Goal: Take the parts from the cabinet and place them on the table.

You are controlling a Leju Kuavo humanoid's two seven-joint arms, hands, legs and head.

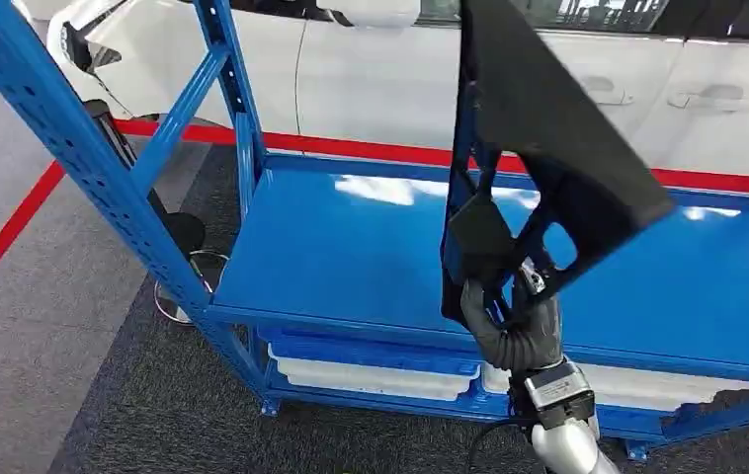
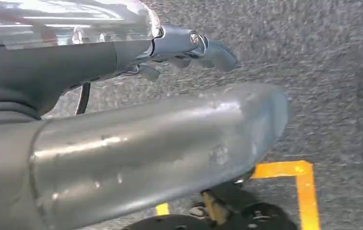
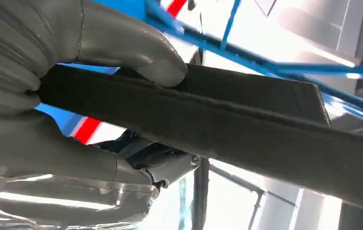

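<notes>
The right hand [image 1: 514, 321] is clamped on a black angular trim part [image 1: 548, 128], holding it upright above the near right of the blue tabletop [image 1: 351, 247]; in the right wrist view the grey thumb [image 3: 136, 52] presses on the part's dark edge [image 3: 246, 124]. The left hand [image 2: 146, 143] hangs over grey carpet [image 2: 323, 96], fingers extended with nothing in them. White trays [image 1: 371, 375] sit below, a white car [image 1: 400, 79] beyond.
</notes>
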